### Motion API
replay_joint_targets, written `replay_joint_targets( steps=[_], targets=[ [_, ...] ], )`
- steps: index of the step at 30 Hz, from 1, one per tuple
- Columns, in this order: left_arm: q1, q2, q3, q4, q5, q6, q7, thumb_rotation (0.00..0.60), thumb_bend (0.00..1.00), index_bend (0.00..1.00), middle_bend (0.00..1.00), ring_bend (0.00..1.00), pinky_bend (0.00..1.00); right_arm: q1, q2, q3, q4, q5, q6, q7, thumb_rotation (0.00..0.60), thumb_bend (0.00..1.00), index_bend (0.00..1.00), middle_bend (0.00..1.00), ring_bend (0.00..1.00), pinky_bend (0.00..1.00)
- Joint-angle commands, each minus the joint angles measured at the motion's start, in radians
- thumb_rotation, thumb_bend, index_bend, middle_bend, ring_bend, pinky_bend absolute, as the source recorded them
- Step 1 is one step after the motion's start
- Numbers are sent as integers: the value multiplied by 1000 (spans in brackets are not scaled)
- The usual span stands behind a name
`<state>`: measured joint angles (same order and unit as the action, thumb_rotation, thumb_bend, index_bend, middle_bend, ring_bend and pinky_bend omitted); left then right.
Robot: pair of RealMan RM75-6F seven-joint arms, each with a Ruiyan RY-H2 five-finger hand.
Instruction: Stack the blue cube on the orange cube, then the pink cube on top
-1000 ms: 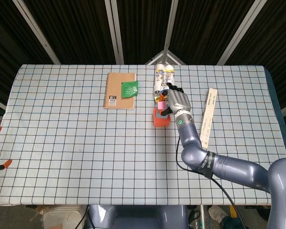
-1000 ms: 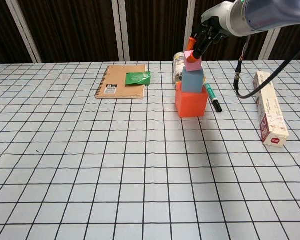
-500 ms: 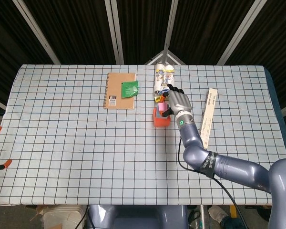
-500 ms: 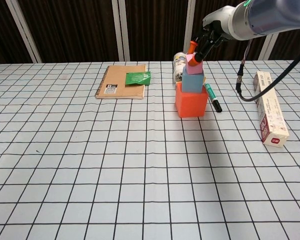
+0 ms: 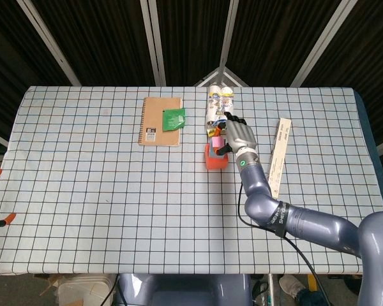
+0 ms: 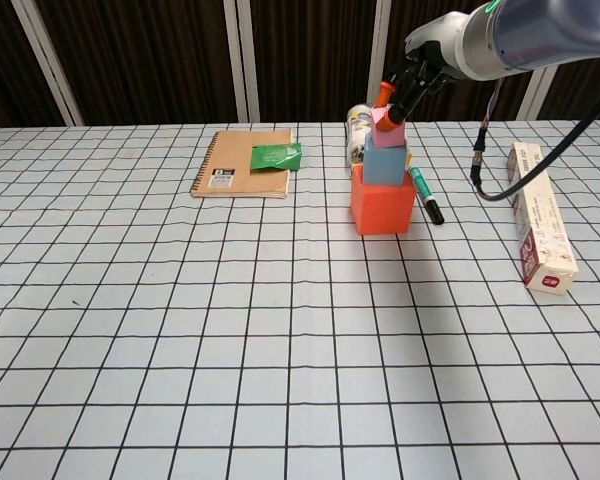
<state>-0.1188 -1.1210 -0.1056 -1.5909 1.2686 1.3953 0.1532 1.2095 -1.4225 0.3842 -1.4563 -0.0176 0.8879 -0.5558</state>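
We see the blue cube [image 6: 386,164] sitting on the orange cube [image 6: 382,205]; our right hand [image 6: 412,84] pinches the pink cube [image 6: 384,121] atop it, seemingly touching the blue.

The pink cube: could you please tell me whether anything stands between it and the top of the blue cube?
Nothing visible does. The right robot hand holds the pink cube directly over the blue cube, which already sits on the orange cube. Whether pink touches blue cannot be told.
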Motion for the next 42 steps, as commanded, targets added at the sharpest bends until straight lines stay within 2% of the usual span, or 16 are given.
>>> replay_joint_targets(
  steps=[1,4,10,20,25,29,36,42],
  targets=[
    [0,0,0,0,-1,0,0,600,114,58,0,0,0,0,1,0,-2,1,-1,-1,600,362,483,4,26,0],
    [0,0,0,0,-2,-1,1,600,114,59,0,0,0,1,6,-3,-8,-2,-3,-5,600,363,480,4,26,0],
    [0,0,1,-1,0,0,2,600,114,59,0,0,0,3,16,-8,-21,1,-4,-14,600,362,392,4,26,0],
    [0,0,1,-1,-1,-2,2,600,114,59,0,0,0,1,22,-10,-23,3,-10,-7,600,363,355,4,26,0],
    [-2,-1,0,1,-4,-5,5,600,114,59,0,0,0,-3,53,-22,-62,4,-22,-19,600,362,202,4,26,0],
    [-5,-3,0,3,-7,-11,10,600,114,59,0,0,0,-19,105,-33,-132,-6,-37,-20,600,362,145,4,26,0],
    [-3,-1,5,-3,6,-4,8,600,113,59,0,0,0,-142,260,-56,-345,-146,-9,67,600,362,69,4,26,0],
    [7,5,12,-14,28,15,-6,600,114,59,0,0,0,-363,392,-94,-502,-423,30,246,600,362,51,4,26,0]
  ],
)
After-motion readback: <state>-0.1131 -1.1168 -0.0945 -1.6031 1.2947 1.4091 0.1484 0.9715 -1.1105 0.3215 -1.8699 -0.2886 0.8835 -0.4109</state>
